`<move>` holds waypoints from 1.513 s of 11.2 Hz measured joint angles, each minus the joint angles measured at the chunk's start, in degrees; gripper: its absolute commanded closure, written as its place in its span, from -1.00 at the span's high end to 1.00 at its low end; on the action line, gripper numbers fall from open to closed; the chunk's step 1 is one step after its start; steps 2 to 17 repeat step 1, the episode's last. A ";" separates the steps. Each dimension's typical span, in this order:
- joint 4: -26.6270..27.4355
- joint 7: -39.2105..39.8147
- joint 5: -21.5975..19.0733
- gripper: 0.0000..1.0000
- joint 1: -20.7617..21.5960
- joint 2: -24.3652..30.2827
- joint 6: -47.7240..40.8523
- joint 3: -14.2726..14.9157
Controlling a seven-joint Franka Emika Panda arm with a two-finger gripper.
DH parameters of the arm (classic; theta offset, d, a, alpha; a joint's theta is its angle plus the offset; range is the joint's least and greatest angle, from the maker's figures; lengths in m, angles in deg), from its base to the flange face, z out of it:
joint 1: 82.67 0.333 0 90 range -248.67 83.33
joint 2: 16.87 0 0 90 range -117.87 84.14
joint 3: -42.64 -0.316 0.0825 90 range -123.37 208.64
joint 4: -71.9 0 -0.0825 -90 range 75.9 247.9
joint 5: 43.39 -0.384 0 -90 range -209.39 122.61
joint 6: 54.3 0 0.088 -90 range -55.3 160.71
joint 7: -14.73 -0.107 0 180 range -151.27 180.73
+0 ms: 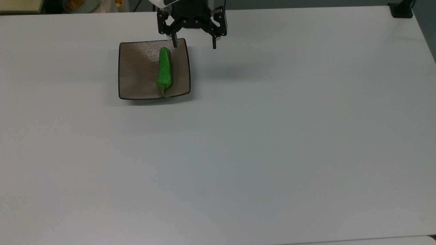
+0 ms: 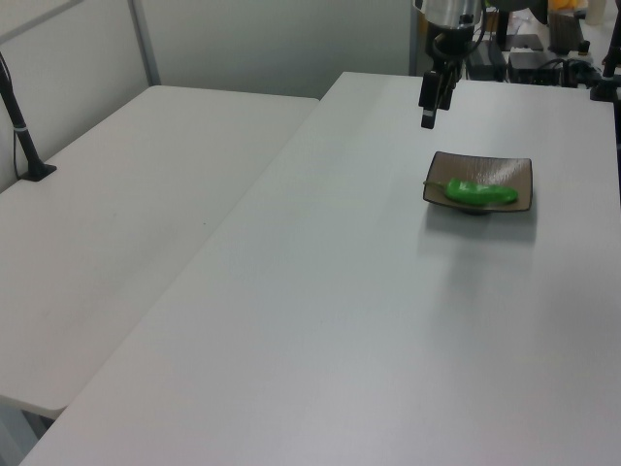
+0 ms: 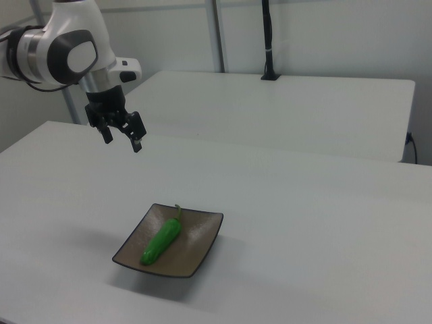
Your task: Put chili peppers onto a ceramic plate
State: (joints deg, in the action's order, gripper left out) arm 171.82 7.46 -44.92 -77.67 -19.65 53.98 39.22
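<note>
**Inspector:** Top view first. The pincer (image 1: 194, 43) hangs with its fingers spread wide and nothing between them. The chili pepper (image 1: 164, 71) lies on the ceramic plate (image 1: 136, 71), below the pincer and toward the top view's left. One fingertip overlaps the plate's far rim in this view; the other sits over bare desk (image 1: 272, 136).

**Clerk:** And the left view?

**Inspector:** The pincer (image 2: 428, 109) is raised well above the desk (image 2: 291, 291). Plate (image 2: 514, 177) and pepper (image 2: 480, 192) sit lower and toward the left view's right. No contact with either.

**Clerk:** Right view?

**Inspector:** Same finding. The pincer (image 3: 122, 134) is parted and empty, up and toward the right view's left of the plate (image 3: 199, 243). The pepper (image 3: 162, 241) rests lengthwise in the plate's hollow, stem pointing away from the camera. I judge the placing done.

**Clerk:** Handling notes, should it need lifting?

**Inspector:** Judgement only. The pepper looks light, with glossy skin likely to slide under hard pads, and thin walls that would dent if squeezed hard. Best hold is across the thick middle of the body, with modest force. The stem is too thin and curved. The plate looks glazed and breakable, and its upturned edges leave little room for fingers coming down beside the pepper.
</note>
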 measured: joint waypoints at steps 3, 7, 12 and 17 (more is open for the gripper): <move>0.30 0.00 0.00 1.00 0.02 0.26 0.00 0.00; 0.30 0.00 0.00 1.00 0.02 0.26 0.00 0.00; 0.30 0.00 0.00 1.00 0.02 0.26 0.00 0.00; 0.30 0.00 0.00 1.00 0.02 0.26 0.00 0.00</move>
